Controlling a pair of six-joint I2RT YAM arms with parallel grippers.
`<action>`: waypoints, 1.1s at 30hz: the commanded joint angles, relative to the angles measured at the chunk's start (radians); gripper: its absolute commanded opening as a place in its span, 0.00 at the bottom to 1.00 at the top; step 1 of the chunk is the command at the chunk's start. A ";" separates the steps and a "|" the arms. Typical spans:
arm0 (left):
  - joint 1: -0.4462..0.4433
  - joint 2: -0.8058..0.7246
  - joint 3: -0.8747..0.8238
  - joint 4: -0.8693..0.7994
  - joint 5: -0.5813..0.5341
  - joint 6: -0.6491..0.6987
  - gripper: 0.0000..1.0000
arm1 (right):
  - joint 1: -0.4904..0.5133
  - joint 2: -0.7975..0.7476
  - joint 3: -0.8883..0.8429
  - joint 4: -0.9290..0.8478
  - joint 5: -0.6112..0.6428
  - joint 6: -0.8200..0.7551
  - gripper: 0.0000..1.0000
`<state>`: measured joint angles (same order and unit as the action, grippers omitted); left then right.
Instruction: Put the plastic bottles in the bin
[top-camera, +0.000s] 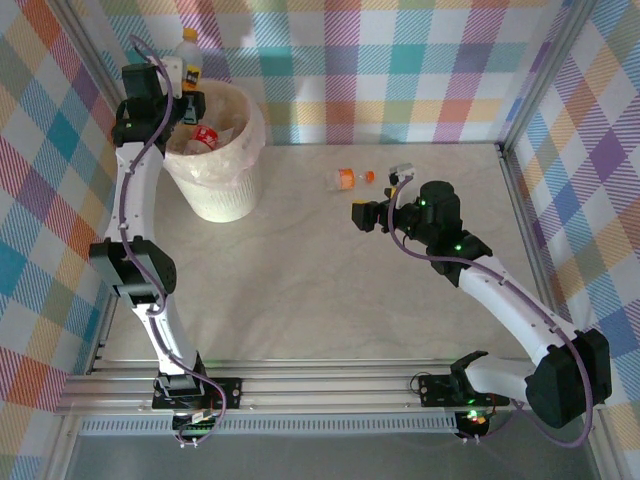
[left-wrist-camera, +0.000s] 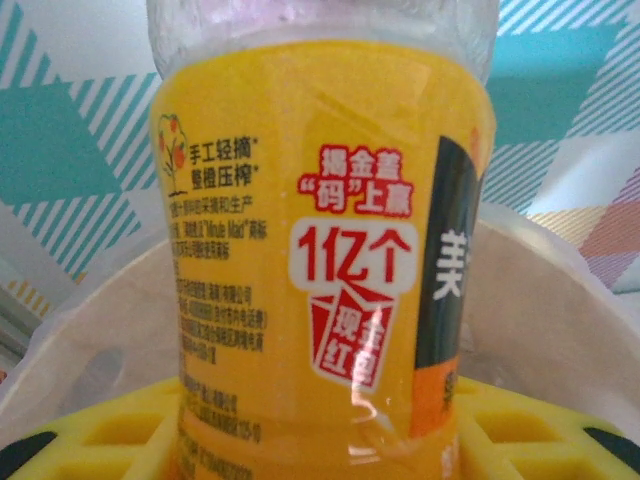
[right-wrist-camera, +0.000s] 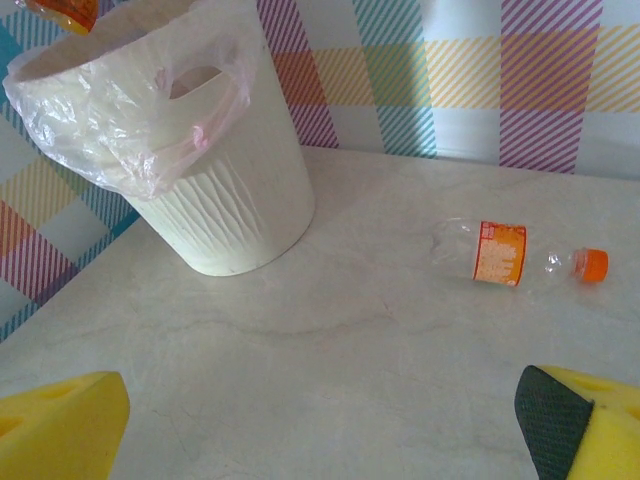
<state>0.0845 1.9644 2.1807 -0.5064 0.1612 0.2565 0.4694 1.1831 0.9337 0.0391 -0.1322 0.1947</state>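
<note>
My left gripper is shut on an upright bottle with a yellow-orange label and a yellow-orange cap, held over the far left rim of the bin. In the left wrist view that bottle stands between my yellow fingers, with the bin's rim behind it. A red-labelled bottle lies inside the bagged bin. A clear bottle with an orange label and an orange cap lies on the table. My right gripper hovers open just short of it, nothing between its jaws.
Plaid walls close in the back and both sides. A metal post and rail run along the table's right edge, and aluminium rails cross the near edge by the arm bases. Bare tabletop lies between the arms.
</note>
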 joint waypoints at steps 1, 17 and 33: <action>0.029 0.028 0.070 -0.029 0.047 0.076 0.51 | -0.009 -0.008 0.028 0.000 0.000 0.015 1.00; 0.067 0.061 0.167 -0.172 0.069 0.046 0.94 | -0.008 0.130 0.118 -0.014 0.058 -0.046 1.00; -0.020 -0.392 -0.490 0.279 0.300 -0.730 1.00 | -0.114 0.841 0.858 -0.537 -0.282 -0.890 1.00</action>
<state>0.0586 1.6653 1.8267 -0.4141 0.3515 -0.2882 0.3847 1.9232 1.6405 -0.2890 -0.2939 -0.4389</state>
